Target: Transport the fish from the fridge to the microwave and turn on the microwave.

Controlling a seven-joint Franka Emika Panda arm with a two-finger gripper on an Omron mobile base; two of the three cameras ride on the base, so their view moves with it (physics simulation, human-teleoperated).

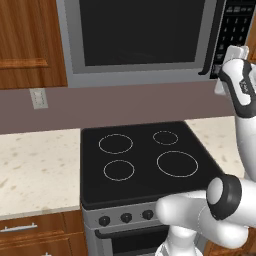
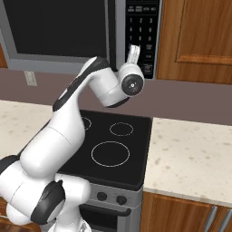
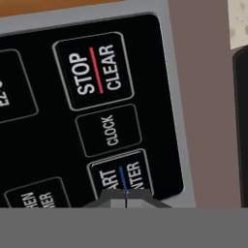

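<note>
The microwave [image 1: 140, 35] [image 2: 59, 31] hangs above the stove with its dark-windowed door closed. Its black keypad strip [image 1: 235, 27] [image 2: 142, 27] runs down the right side. My gripper [image 1: 231, 51] [image 2: 134, 52] [image 3: 125, 199] is shut with nothing in it, and its tips are together against the keypad's lower end. In the hand view the tips sit at the bottom edge of the START/ENTER button [image 3: 121, 175], below the CLOCK button [image 3: 109, 130] and the STOP/CLEAR button [image 3: 94, 70]. The fish is hidden and the fridge is out of view.
A black-topped stove [image 1: 145, 160] [image 2: 113, 149] with front knobs stands under the arm. Speckled counters [image 1: 35, 165] [image 2: 190, 158] flank it. Wooden cabinets [image 1: 25, 40] [image 2: 199, 36] sit beside the microwave. A wall outlet [image 1: 38, 98] is at the left.
</note>
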